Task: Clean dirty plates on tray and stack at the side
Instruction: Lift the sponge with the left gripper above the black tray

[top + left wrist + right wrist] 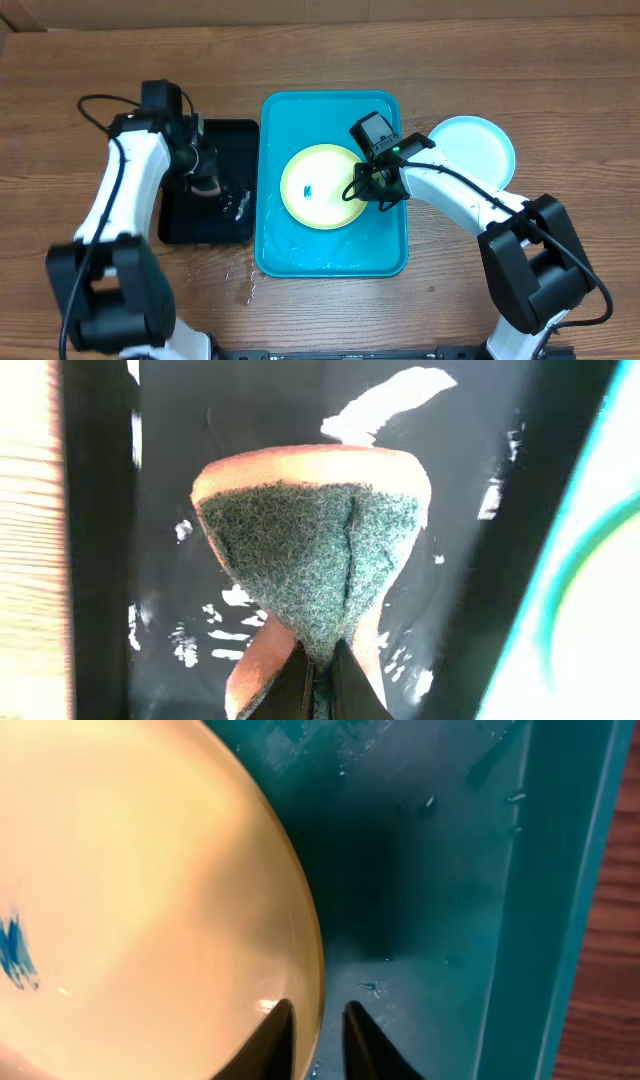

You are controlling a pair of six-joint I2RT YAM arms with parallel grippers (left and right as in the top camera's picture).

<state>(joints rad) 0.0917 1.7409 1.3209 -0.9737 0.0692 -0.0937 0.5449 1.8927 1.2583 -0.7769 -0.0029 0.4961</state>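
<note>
A pale yellow-green plate with a small blue smudge at its centre lies in the bright cyan tray. My right gripper is at the plate's right rim. In the right wrist view its fingers straddle the plate's edge, slightly open around it, over the wet tray floor. A light cyan plate rests on the table right of the tray. My left gripper is shut on an orange sponge with a green scrub face, and its fingers hold it over the black tray. A third plate is not in view.
A smaller black tray with wet streaks sits just left of the cyan tray and also shows in the left wrist view. Water drops lie on the wooden table in front of the trays.
</note>
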